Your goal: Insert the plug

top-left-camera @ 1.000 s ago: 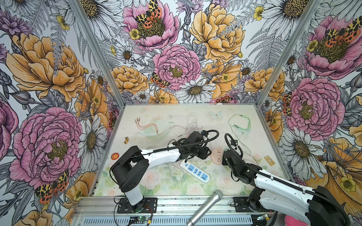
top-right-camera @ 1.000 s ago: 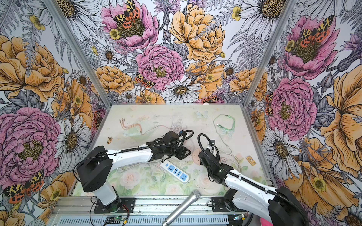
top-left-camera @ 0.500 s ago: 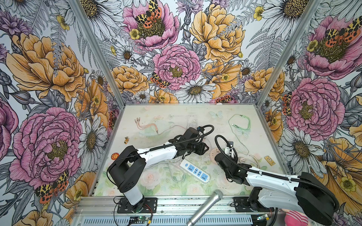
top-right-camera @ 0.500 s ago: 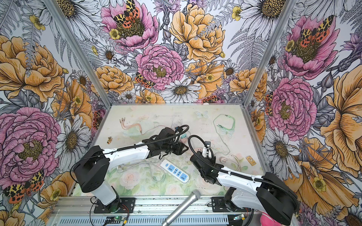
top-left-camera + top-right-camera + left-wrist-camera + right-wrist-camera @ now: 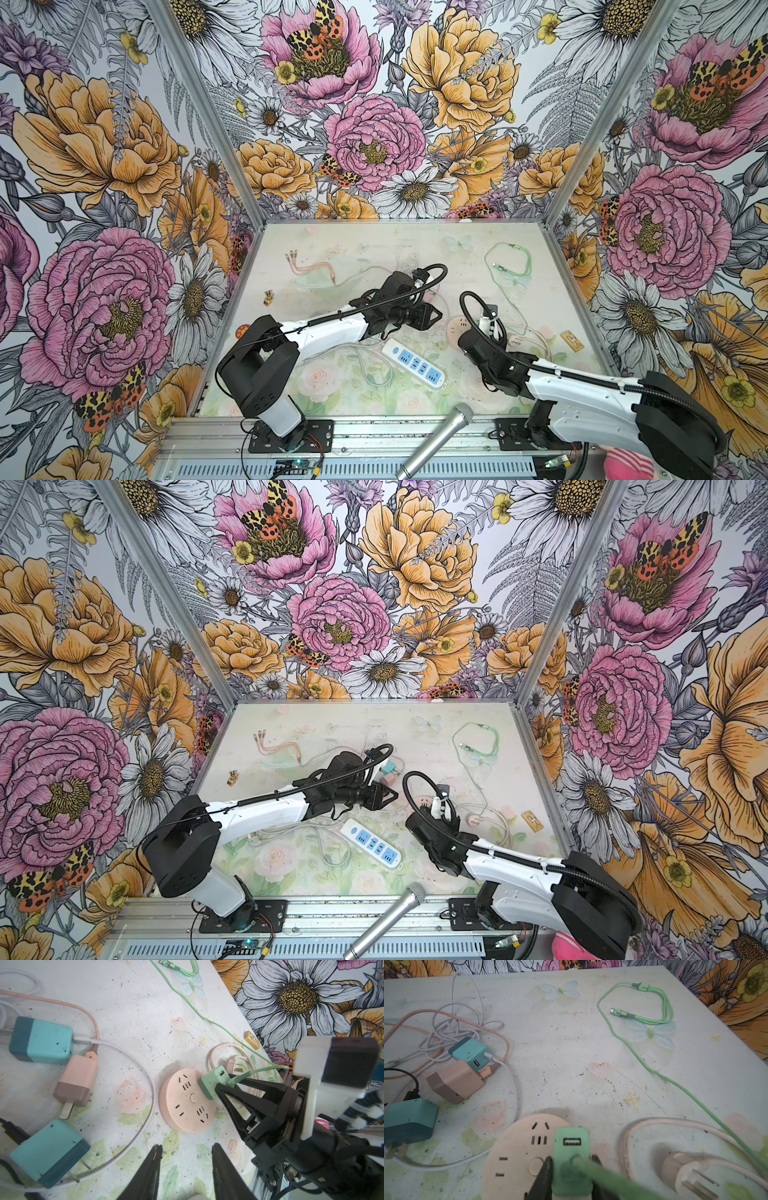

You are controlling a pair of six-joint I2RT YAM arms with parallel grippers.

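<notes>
A green plug [image 5: 572, 1159] with a green cable stands on the face of a round pink socket [image 5: 519, 1157], near its rim. My right gripper [image 5: 571, 1164] is shut on the plug's two sides. The plug's prongs are hidden beneath it. From the left wrist the same plug [image 5: 212, 1082] sits tilted on the socket [image 5: 187, 1103] between the right gripper's black fingers [image 5: 228, 1095]. My left gripper [image 5: 187, 1147] hangs open and empty a short way from the socket, over bare table. In a top view it [image 5: 434, 316] points at the socket [image 5: 457, 330].
Two teal chargers [image 5: 41, 1040] [image 5: 49, 1151] and a pink-brown charger [image 5: 76, 1082] lie with tangled white and pink cables beside the socket. A pale three-pin plug [image 5: 685, 1169] lies on its other side. A white power strip [image 5: 417, 368] and a microphone [image 5: 440, 440] are near the front.
The right arm has shifted a little to the left over the round socket with the green plug. The left arm has drawn slightly back. Both stayed nearly still over the last half second.
</notes>
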